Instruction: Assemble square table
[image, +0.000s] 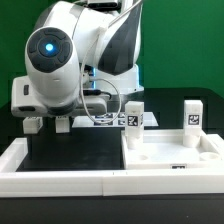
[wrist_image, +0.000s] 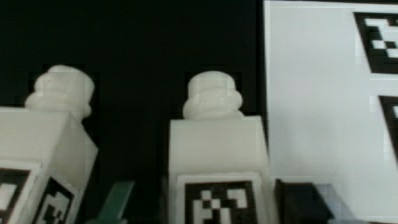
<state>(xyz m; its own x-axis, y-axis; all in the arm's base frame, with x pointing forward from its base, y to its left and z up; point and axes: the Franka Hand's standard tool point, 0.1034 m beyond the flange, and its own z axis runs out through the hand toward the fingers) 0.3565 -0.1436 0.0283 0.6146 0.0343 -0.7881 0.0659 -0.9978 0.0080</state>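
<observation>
Straddling a white table leg (wrist_image: 217, 150), gripper (wrist_image: 217, 208) narrowed, dark fingers (wrist_image: 116, 200) close at either side; contact not discernible. Second leg (wrist_image: 45, 140) just beside, parallel. Marker board (wrist_image: 329, 90) near on the other side; black-and-white tags (wrist_image: 374, 40), no readable text. Square tabletop (image: 165, 155) at exterior view's right, two upright legs (image: 133, 118) on it. White rail (image: 55, 180) edges open black surface (image: 70, 155).

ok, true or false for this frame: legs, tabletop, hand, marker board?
1. Two legs stand upright at the tabletop's far edge. True.
2. All four legs are screwed into the tabletop. False: two sit apart from it on the black table, at the hand.
3. The hand's fingers straddle one leg. True.
4. The hand holds the marker board. False: the marker board lies flat beside that leg.
</observation>
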